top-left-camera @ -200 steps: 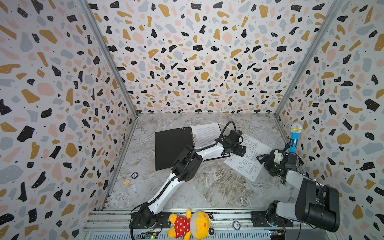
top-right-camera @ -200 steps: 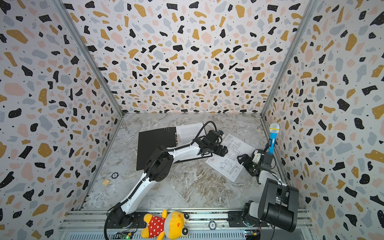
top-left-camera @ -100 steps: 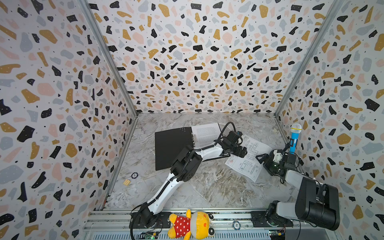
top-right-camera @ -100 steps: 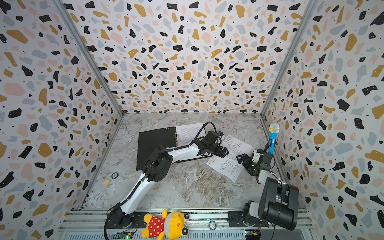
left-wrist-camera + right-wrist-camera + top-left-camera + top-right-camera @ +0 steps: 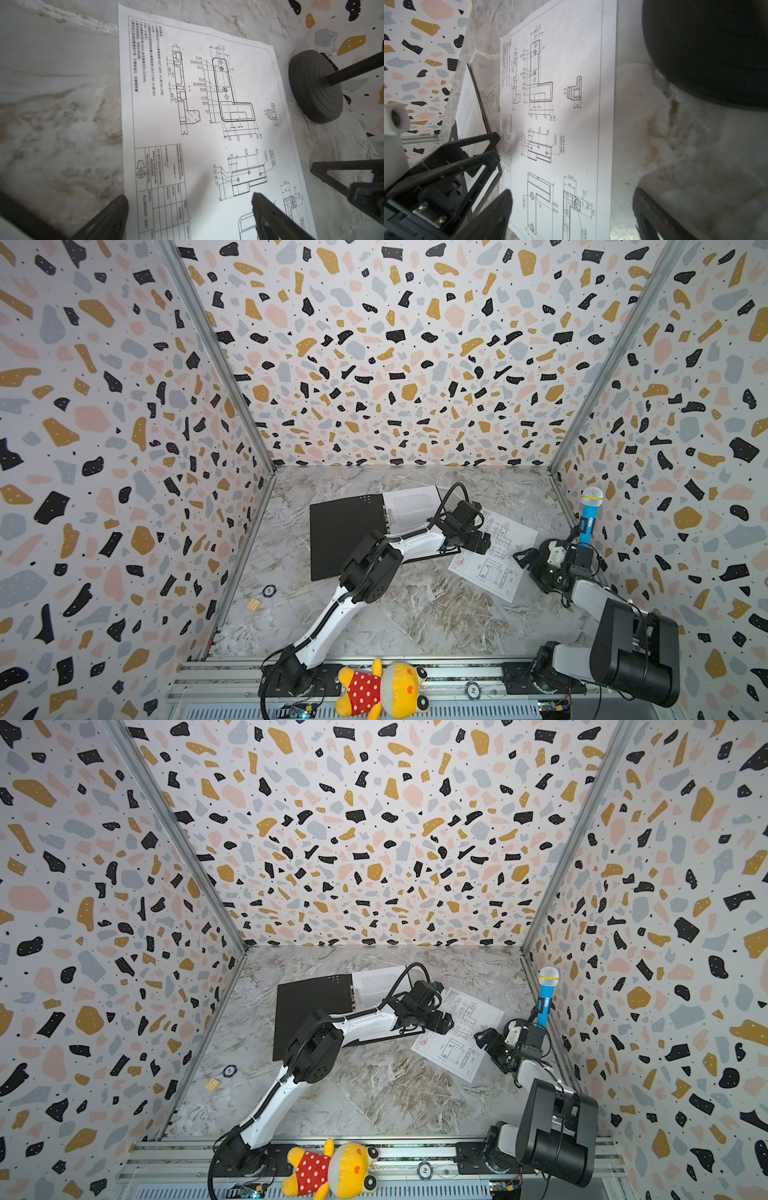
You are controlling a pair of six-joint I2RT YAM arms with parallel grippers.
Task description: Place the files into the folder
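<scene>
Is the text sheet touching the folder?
Touching. In both top views the text sheet lies flat on the open folder's black inside, next to the spine; the right wrist view agrees.

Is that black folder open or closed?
Open: the flat black folder lies spread, inside up, with the white text-printed sheet on one half.

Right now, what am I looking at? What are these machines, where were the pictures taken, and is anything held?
Two robot arms work over a marble table. Two pictures look down from overhead; two come from cameras on the arms' wrists. An open black folder bears a text sheet; a drawing sheet lies beside it. A toy microphone stands by the right wall, and a plush toy lies on the front rail. The left gripper and right gripper are open at the drawing sheet, holding nothing.
</scene>
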